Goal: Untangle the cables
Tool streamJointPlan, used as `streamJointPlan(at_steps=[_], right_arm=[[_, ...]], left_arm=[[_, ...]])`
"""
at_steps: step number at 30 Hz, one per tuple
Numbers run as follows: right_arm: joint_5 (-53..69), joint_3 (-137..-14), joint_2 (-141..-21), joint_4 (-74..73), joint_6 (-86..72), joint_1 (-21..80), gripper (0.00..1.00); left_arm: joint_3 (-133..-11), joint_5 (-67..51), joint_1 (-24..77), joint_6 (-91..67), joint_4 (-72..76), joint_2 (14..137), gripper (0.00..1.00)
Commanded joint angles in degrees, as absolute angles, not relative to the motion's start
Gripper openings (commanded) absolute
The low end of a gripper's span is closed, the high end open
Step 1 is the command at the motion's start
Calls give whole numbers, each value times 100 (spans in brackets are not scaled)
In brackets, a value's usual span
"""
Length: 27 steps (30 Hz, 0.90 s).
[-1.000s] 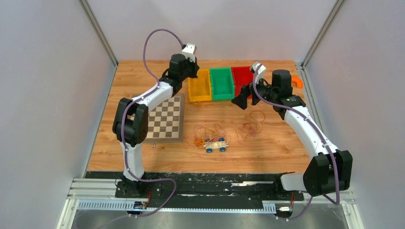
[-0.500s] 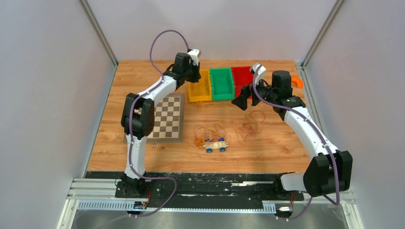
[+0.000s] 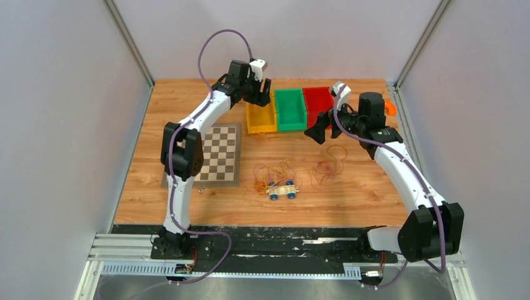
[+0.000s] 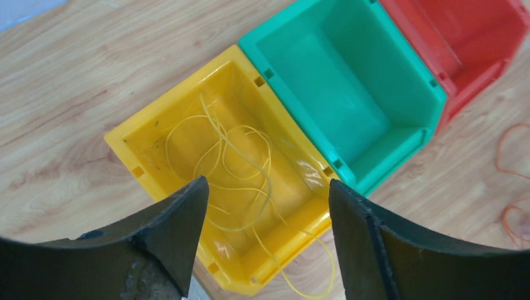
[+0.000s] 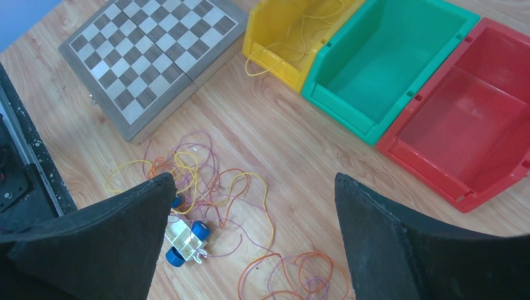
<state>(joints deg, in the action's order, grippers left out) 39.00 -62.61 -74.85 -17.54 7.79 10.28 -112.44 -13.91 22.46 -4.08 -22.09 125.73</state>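
- Cables (image 3: 275, 172): the main tangle of yellow, orange and red loops lies mid-worktop (image 3: 362, 187), with a toy car (image 3: 282, 190) at its near edge.
- A second bunch, orange and red, lies just right of the tangle, clear of the car.
- One yellow cable (image 4: 240, 164) lies coiled in the yellow bin (image 4: 172, 91). A loop of it hangs over the bin's near rim onto the worktop.
- The bins sit side by side at the far edge: yellow, then green bin (image 4: 350, 81), then red bin (image 4: 475, 31), left to right.
- Left gripper (image 4: 265, 187): above the yellow bin, jaws apart, released, nothing between the fingers.
- Right gripper (image 5: 253, 181): hovers just near of the red bin, above the right-hand bunch, jaws spread wide, holding nothing.
- Chessboard (image 5: 153, 56): flat on the worktop, left of the tangle and near-left of the yellow bin.
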Motion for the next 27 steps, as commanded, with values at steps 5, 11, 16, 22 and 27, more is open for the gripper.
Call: streamJointPlan(at_steps=[5,11,16,22,27], right_arm=[[3968,-6180,-7044,-1582,804,988,97],[3935,-6149,-6864,-1824,938,992,98],[4040,-5885,-6715,-2419,1427,989,99],[4223,-5531,-6828,-2938,1650,996,96],[4304,-5297,-7103,-3156,1661,1004,93]], left_arm=[[-11490,-2374,2159,522,-2849,11288,92],[-10695,-4398,1893,1532,-3861,10582,84],[-8352,-4439,2314,3157,-4075,9127,79],[-6459,-4350,2739,3483,-3865,8391,71],[-5555,-4025,3307,3770,-3723,8135,72]])
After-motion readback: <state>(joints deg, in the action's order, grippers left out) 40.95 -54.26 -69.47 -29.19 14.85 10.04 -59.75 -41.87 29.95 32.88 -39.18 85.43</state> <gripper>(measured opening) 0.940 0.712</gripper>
